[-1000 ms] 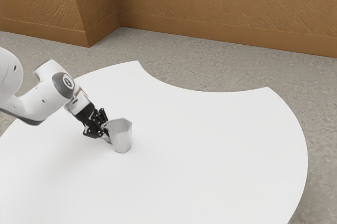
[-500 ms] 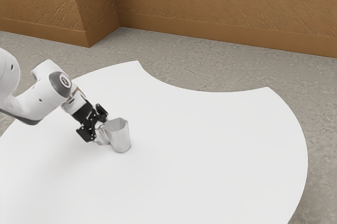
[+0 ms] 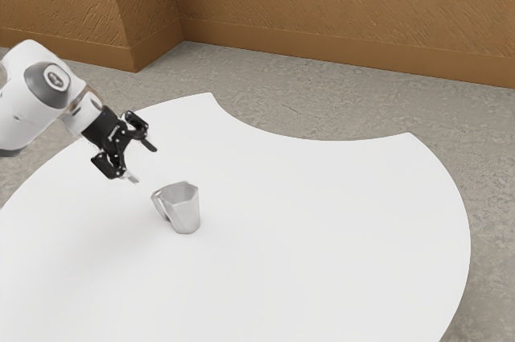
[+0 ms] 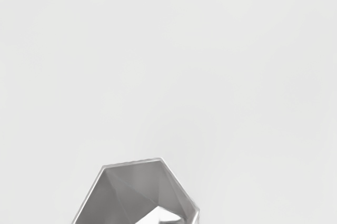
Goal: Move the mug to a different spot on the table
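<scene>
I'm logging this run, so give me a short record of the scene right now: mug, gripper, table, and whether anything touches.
mug: grey, faceted, upright on the table, handle toward the exterior view's left
gripper: open, empty, raised above the table, up and to the exterior view's left of the mug
contact: none; gripper and mug are apart
table: white, with a curved edge
wrist view: looks into the mug's open top

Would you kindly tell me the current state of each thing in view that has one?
Mug: upright on the table, mouth up, handle toward the exterior view's left, not gripped.
Pincer: open, holding nothing, raised above the table and apart from the mug.
</scene>
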Robot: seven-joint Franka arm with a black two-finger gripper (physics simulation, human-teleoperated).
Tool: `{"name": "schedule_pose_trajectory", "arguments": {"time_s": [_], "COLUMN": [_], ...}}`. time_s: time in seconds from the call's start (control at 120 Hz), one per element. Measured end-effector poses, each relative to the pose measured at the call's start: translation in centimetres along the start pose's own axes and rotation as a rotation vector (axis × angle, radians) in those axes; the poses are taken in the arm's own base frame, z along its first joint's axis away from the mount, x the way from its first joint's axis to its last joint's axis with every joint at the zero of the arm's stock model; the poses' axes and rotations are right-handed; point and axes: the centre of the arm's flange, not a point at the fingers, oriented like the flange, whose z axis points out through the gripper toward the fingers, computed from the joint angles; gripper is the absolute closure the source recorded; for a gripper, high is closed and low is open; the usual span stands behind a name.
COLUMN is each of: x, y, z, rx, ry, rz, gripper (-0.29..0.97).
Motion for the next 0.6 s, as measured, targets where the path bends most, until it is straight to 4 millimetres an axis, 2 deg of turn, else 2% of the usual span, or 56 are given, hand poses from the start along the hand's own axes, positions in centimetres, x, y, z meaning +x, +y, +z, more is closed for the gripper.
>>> {"name": "schedule_pose_trajectory", "arguments": {"time_s": [0.042,0.083,0.158,0.217,0.308,0.408,0.6], "x": [2.4,5.8,12.4,15.9,19.6,23.0,28.1], "y": [-0.1,-0.4,-2.0,-3.2,-3.9,-3.7,-1.4], "z": [-0.5,-0.1,0.1,-0.2,-0.7,-1.3,-0.4], "rx": [-0.016,-0.051,-0.112,-0.150,-0.192,-0.207,-0.235], "ry": [-0.031,-0.069,-0.164,-0.236,-0.324,-0.399,-0.457], "rz": [0.045,0.111,0.232,0.270,0.270,0.256,0.211], "gripper": [0.01,0.00,0.00,0.00,0.00,0.00,0.00]}}
